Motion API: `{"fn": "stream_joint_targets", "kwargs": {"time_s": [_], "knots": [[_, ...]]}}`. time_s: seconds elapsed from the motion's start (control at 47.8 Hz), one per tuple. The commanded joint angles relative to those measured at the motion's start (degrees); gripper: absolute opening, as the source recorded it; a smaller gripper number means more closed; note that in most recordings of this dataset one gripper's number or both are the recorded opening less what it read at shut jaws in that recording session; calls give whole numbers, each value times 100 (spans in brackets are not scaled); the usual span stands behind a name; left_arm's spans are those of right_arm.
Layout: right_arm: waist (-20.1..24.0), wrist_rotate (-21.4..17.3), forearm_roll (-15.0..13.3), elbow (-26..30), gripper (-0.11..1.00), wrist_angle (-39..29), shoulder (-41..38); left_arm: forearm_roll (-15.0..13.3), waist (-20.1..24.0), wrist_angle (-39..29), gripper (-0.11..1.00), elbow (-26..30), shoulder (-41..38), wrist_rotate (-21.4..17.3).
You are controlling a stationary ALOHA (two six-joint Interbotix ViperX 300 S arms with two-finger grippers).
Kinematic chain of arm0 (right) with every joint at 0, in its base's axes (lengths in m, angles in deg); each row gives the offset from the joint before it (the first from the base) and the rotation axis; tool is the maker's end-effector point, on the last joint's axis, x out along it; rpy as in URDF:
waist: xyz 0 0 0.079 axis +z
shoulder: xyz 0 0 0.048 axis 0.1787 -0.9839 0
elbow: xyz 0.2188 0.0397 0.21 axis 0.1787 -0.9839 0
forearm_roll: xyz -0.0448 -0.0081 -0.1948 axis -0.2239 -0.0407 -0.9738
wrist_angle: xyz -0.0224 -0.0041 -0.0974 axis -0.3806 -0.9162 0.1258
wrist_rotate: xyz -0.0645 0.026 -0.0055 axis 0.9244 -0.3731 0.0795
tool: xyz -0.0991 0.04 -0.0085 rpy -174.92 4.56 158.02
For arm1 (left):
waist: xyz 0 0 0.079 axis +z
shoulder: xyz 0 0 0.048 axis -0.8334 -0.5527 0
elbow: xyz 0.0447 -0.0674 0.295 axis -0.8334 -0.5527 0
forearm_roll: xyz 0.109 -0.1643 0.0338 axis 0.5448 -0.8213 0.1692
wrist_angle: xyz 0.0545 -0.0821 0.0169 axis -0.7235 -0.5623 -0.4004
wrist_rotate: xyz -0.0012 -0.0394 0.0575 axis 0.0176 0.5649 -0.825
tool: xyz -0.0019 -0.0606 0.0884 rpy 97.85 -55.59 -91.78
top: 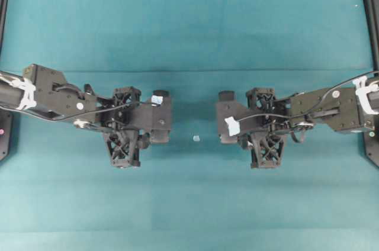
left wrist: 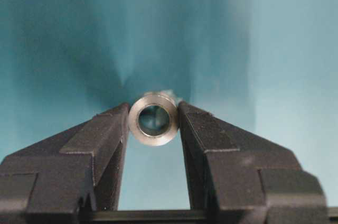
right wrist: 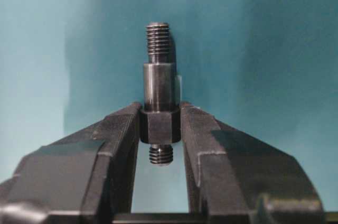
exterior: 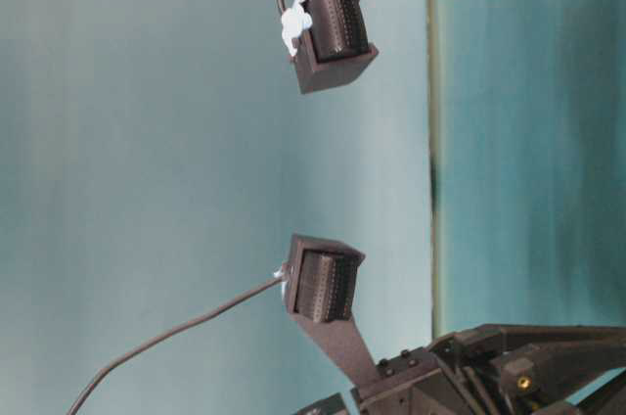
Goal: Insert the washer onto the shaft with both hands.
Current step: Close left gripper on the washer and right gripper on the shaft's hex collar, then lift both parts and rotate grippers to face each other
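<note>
Washer (left wrist: pixel 153 119), small, stiff and slippery, sits clamped by its rim in left gripper (left wrist: pixel 153 129); right gripper (right wrist: pixel 160 129) grips shaft (right wrist: pixel 159 89) at its thick collar.

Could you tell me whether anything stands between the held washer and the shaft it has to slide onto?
Nothing visible does. The left gripper holds the washer, the right gripper holds the shaft, and only open air lies between them; a small pale piece lies on the table beneath the gap.

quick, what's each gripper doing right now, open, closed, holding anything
Left gripper: closed on the washer.
Right gripper: closed on the shaft.
</note>
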State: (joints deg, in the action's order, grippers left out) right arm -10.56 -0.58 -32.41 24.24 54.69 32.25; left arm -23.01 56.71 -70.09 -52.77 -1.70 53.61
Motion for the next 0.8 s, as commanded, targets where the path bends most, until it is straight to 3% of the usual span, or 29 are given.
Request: {"fn": "stream_joint_targets", "kwargs": {"time_s": [0.0, 0.481, 0.774], "knots": [[9, 9, 79, -44, 0, 237, 193, 18, -18, 62, 36, 9, 185, -18], [9, -325, 132, -422, 0, 1090, 448, 9, -114, 343, 36, -141, 545, -9], [44, -782, 132, -1002, 0, 2232, 782, 18, -185, 1828, 36, -615, 844, 70]]}}
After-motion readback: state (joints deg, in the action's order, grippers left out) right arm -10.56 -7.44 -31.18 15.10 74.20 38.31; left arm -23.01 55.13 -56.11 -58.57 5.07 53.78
